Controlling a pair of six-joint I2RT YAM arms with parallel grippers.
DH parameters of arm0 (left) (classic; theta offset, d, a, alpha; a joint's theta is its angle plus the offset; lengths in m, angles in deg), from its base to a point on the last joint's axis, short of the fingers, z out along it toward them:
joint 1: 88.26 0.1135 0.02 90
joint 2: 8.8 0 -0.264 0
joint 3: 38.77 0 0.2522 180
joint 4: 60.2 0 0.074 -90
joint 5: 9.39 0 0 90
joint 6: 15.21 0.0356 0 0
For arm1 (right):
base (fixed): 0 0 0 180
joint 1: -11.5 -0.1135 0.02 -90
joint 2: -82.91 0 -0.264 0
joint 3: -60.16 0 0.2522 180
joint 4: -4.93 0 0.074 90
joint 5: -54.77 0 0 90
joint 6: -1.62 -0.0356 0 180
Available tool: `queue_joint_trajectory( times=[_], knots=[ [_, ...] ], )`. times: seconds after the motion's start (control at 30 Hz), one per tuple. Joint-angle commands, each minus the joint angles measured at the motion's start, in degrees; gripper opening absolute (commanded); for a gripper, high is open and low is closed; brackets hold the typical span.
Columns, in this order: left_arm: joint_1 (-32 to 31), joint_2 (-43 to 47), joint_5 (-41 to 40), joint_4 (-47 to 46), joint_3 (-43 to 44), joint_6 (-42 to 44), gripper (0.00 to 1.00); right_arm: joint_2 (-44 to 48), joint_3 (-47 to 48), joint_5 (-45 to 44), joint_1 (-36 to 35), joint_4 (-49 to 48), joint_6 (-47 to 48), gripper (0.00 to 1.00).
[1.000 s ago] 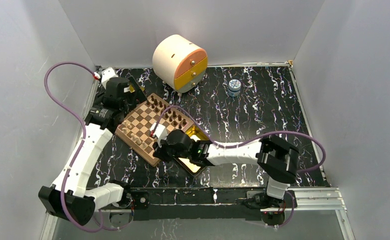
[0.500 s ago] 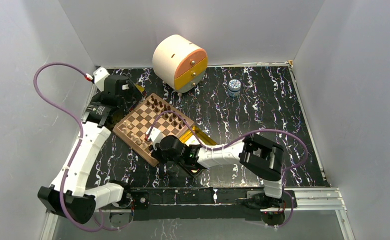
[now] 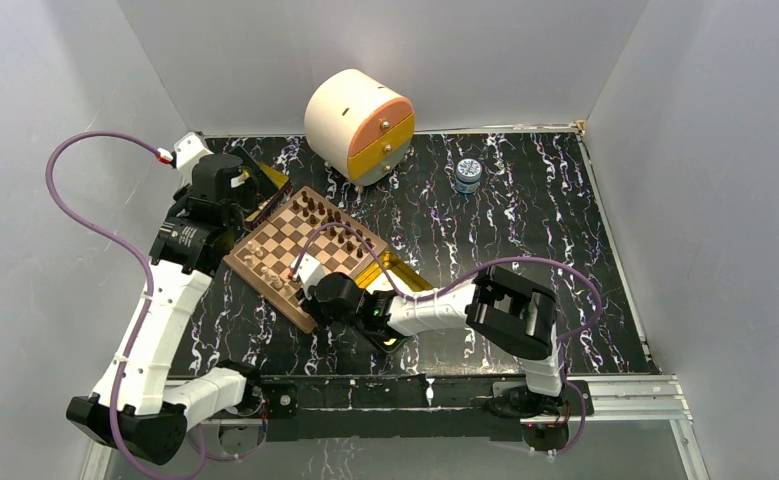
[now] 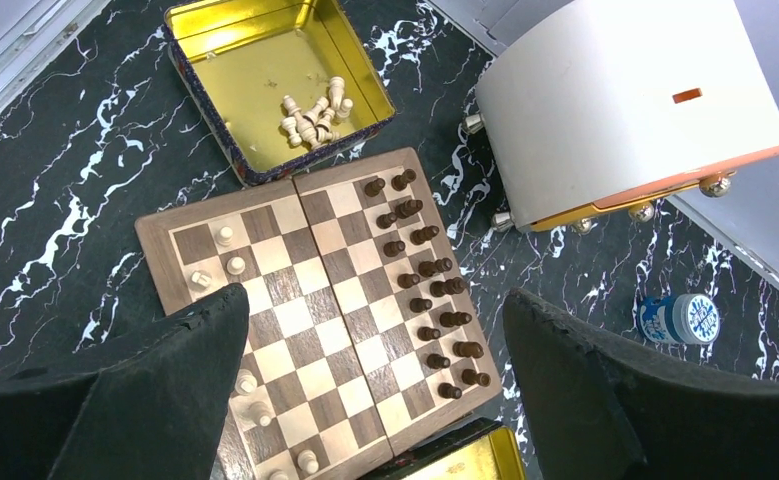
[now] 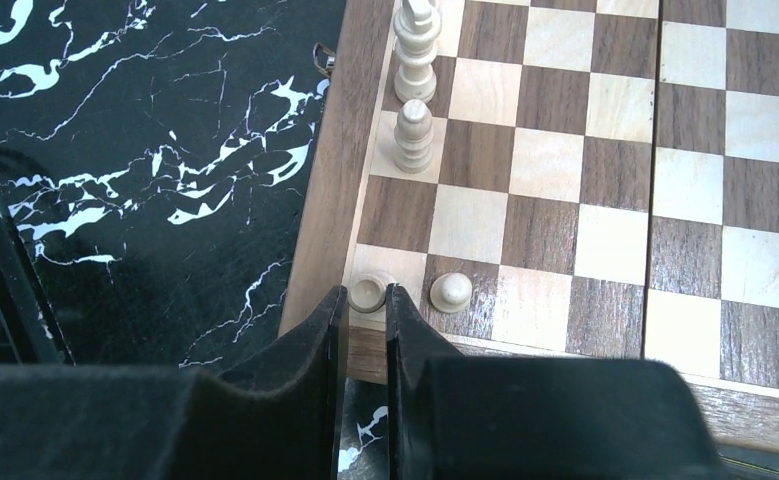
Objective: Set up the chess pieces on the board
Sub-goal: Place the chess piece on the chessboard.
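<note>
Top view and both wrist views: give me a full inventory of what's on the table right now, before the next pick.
chessboard: one, brown and tan, table's left half
dark pieces: sixteen, dark brown, two rows on the board's cabinet side
light pieces: several, tan, board's opposite side, some hidden
spare pieces: small heap, tan, lying in the open tin
open tin: one, gold inside, by the board's edge
second tin: one, gold, beside the board under the right arm
cabinet: one, cream with orange and yellow drawers, far edge
jar: one, blue and white, right of the cabinet
table: one, black marbled
left end effector: open, above the board
right end effector: closed on the corner piece, tan, on the board's corner square
</note>
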State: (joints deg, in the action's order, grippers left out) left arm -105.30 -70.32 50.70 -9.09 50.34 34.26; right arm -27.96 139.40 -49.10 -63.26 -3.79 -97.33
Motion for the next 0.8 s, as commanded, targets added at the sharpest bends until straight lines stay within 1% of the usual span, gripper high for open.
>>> queue_joint_trajectory(
  times=[0.0,0.4,0.6,0.77],
  knots=[
    [0.2,0.5,-1.0,-0.7,-0.6,0.3,0.94,-0.9,3.3,-1.7,-0.3,-2.1,-0.9,0.14],
    [0.2,0.7,-2.1,-0.8,-0.9,0.4,0.94,-1.9,4.5,-0.8,-0.3,0.5,-3.3,0.17],
    [0.2,1.1,-2.2,-0.7,-0.5,0.7,0.94,-2.8,6.1,-1.5,-0.3,3.4,-3.9,0.18],
    [0.2,1.8,-3.4,-0.8,-0.4,1.1,0.94,-2.4,6.4,-2.1,-0.3,4.9,-4.7,0.17]
  ],
)
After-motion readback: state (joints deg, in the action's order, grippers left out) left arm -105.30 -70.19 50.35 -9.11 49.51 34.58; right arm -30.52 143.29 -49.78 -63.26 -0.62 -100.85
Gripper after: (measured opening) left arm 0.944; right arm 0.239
